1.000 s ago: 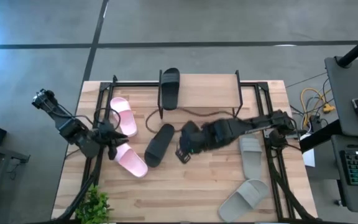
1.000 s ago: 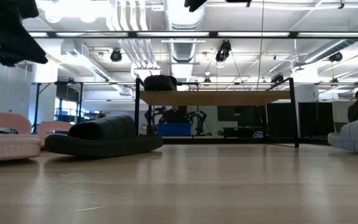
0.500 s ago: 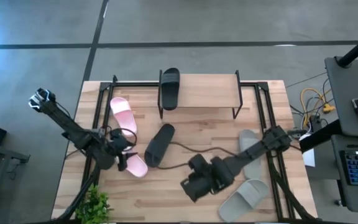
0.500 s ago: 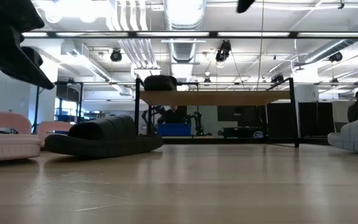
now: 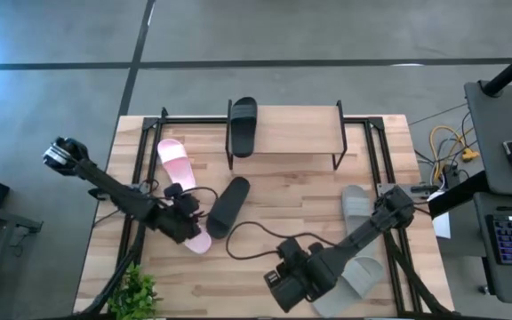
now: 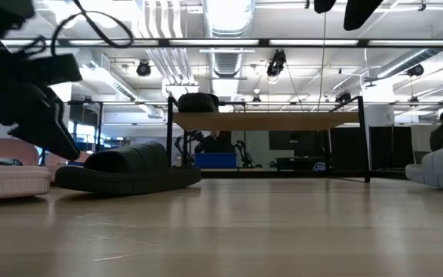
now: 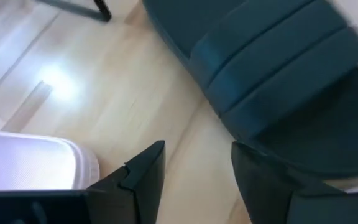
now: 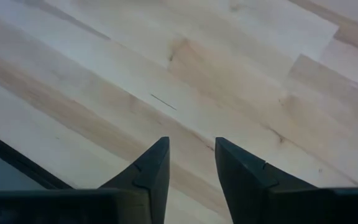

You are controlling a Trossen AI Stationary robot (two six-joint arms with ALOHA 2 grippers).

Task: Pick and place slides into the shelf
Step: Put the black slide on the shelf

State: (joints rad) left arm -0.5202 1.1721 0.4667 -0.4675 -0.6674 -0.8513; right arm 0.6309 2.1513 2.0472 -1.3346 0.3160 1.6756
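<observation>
One black slide (image 5: 243, 124) lies on the top board of the shelf (image 5: 296, 132), at its left end. The other black slide (image 5: 228, 206) lies flat on the table in front of the shelf, also seen in the low view (image 6: 129, 169). Two pale pink slides (image 5: 176, 164) (image 5: 197, 238) lie on the left, two grey slides (image 5: 356, 211) (image 5: 359, 274) on the right. My left gripper (image 5: 185, 218) is open and low between the nearer pink slide (image 7: 30, 162) and the black slide (image 7: 278, 81). My right gripper (image 8: 191, 162) is open over bare wood near the table's near edge (image 5: 283, 283).
The shelf stands at the table's far middle on thin dark legs (image 6: 171, 135). A small green plant (image 5: 136, 293) sits at the near left corner. Cables (image 5: 238, 240) trail across the table's middle. Bare wood lies between the black slide and the grey slides.
My right gripper has swung from the table's middle, beside the black slide, back toward the near edge. My left gripper has moved toward the right and down, closing on the black slide on the table. No slide has moved.
</observation>
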